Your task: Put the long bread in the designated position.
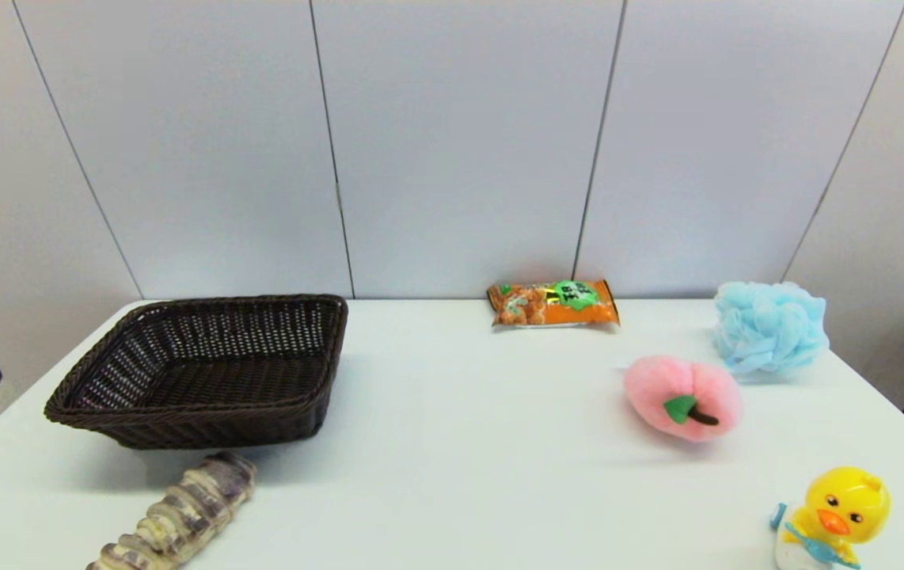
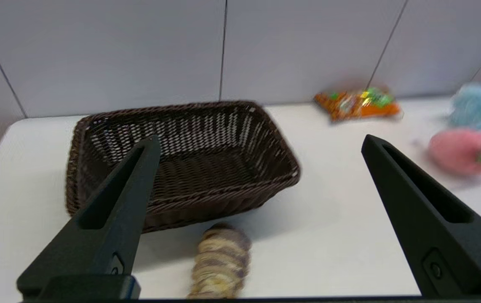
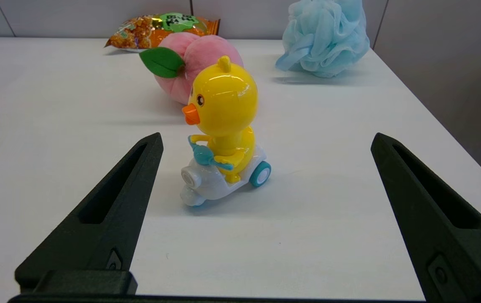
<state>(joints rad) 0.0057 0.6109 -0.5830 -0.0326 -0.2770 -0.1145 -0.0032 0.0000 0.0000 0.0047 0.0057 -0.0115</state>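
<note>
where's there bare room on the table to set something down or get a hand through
The widest bare patch is mid-table, between the wicker basket and the pink plush peach, running back to the orange snack packet. The basket's inside is free too. It is tighter on the right, among the peach, blue bath pouf and duck scooter toy, and where the long bread lies near the basket's front.

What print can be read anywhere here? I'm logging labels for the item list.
No text can be read.
Orange snack packet: dark characters on its green patch, too small and blurred to read.
Long bread, basket, duck toy: no print seen.
</note>
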